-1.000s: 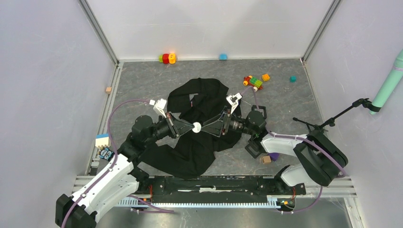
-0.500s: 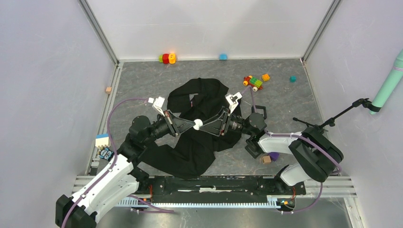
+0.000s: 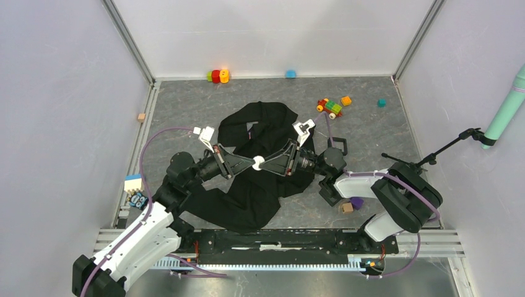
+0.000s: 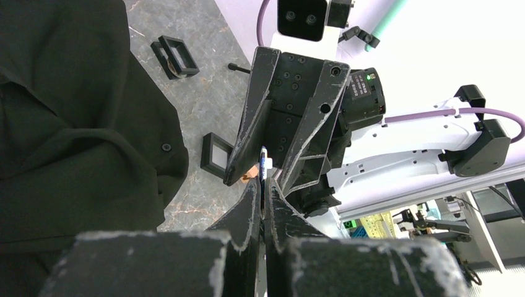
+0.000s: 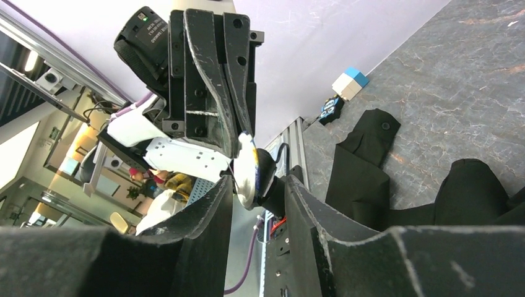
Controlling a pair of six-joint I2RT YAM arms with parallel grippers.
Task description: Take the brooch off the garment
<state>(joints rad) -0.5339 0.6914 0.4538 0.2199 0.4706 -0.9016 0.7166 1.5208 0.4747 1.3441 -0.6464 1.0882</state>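
Note:
The black garment [image 3: 247,192] lies crumpled in the middle of the table and also shows in the left wrist view [image 4: 62,111] and the right wrist view [image 5: 365,173]. The small whitish brooch [image 3: 256,163] is held in the air above it, clear of the cloth. My left gripper [image 3: 251,163] comes from the left and is shut on the brooch [image 4: 264,164], which shows edge-on. My right gripper [image 3: 265,164] comes from the right. Its fingers stand apart on either side of the brooch [image 5: 247,170].
Two black square frames [image 3: 338,146] [image 3: 328,193] lie right of the garment, with a purple block [image 3: 357,202] and a wooden block [image 3: 347,208] beside them. Toy bricks [image 3: 331,106] [image 3: 218,75] sit at the back. A blue-white block [image 3: 132,183] is at the left edge.
Both grippers have risen slightly with the brooch between them, and the right arm's elbow has swung a little left. The garment has not moved.

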